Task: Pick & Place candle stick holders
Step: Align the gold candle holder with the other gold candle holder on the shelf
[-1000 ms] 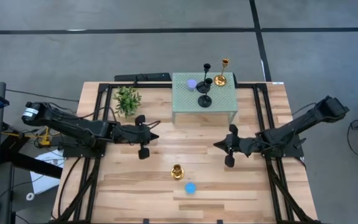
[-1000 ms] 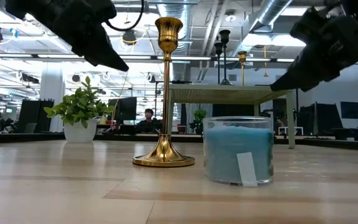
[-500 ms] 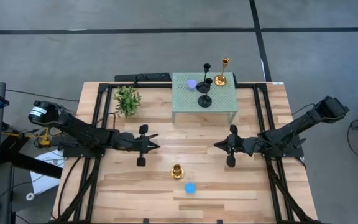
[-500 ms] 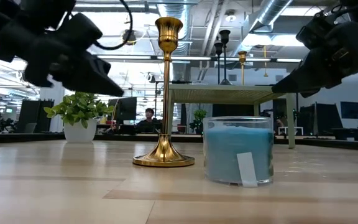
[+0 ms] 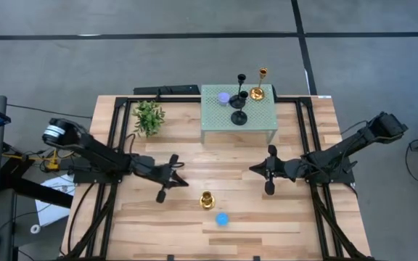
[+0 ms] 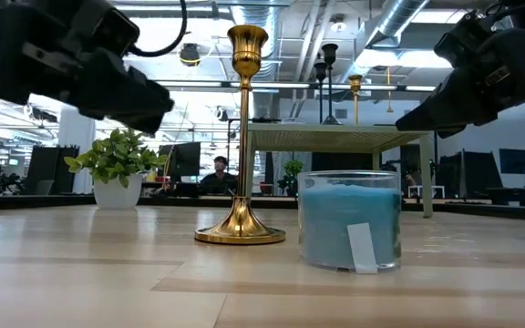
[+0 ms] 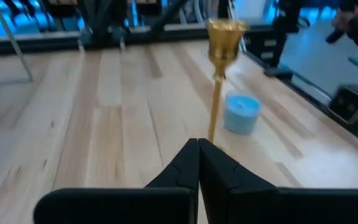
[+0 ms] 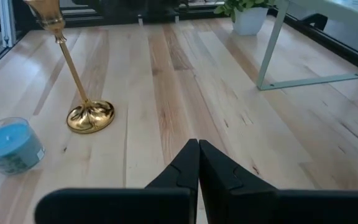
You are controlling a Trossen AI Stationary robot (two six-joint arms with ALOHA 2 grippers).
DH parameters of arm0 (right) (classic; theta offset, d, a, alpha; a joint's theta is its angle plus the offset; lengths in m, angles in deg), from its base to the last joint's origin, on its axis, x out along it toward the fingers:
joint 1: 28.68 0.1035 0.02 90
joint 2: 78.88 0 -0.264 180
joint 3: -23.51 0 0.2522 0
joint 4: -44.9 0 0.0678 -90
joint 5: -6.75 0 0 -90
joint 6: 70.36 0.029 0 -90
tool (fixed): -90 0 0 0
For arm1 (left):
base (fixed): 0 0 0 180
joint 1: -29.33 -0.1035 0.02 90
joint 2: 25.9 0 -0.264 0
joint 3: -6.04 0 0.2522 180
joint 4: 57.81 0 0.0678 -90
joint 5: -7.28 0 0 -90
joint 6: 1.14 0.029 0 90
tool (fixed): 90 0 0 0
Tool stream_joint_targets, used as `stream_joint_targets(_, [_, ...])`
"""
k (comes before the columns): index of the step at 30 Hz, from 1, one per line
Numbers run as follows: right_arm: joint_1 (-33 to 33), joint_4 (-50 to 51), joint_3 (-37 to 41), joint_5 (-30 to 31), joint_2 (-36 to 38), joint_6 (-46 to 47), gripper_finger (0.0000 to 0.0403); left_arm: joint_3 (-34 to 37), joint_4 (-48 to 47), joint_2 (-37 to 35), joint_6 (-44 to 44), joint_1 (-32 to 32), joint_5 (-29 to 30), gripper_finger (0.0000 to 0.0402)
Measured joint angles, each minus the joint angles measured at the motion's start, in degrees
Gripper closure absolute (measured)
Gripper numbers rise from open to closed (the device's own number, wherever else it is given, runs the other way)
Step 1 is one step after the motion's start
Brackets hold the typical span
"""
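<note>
Overhead, we see both arms stretched low over the wooden bench (image 5: 281, 210), each reaching inward toward the gold candlestick holder (image 5: 207, 199) that stands alone on the planks. We take that holder as our landmark.

The left claw (image 5: 181, 179) hangs just to the holder's left and a little behind it, above the bench, its two fingers pressed together with nothing between them; its wrist view shows the closed tips pointing straight at the gold stem. The right claw (image 5: 253, 169) sits farther off to the holder's right and behind it, fingers likewise pressed together and empty, its arm folded back toward the bench's right edge.

We count four candlestick holders. One gold one is the landmark itself, upright on its flared base. The other three stand on the small green table (image 5: 260, 116) behind the landmark: a second gold holder (image 5: 260, 84) and two black holders (image 5: 239, 109), grouped close together.

We count two jar candles: a blue candle (image 5: 222, 218) just in front of the landmark and slightly to its right, close but apart, and a purple candle (image 5: 223, 98) on the green table beside the black holders. One potted plant (image 5: 149, 116) stands well behind the landmark, to the left.
</note>
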Motion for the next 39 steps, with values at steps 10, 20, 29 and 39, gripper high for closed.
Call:
stream_joint_targets(10, [0.02,-0.03,0.0,-0.02,0.0,0.15,0.0403,-0.67,9.53,13.32,-6.03,-0.14,-0.67,0.0356])
stream_joint_targets(20, [0.04,-2.58,0.0,-0.05,0.0,0.15,0.0403,-7.81,10.03,20.43,-7.71,-0.09,-1.03,0.0256])
stream_joint_targets(29, [0.09,-2.8,0.0,-0.09,0.0,0.15,0.0403,-12.72,10.49,27.03,-7.6,1.19,-2.97,0.0197])
stream_joint_targets(39, [0.09,-2.8,0.0,-0.11,0.0,0.1,0.0403,-15.07,10.51,29.77,-7.6,2.75,-0.73,0.0195])
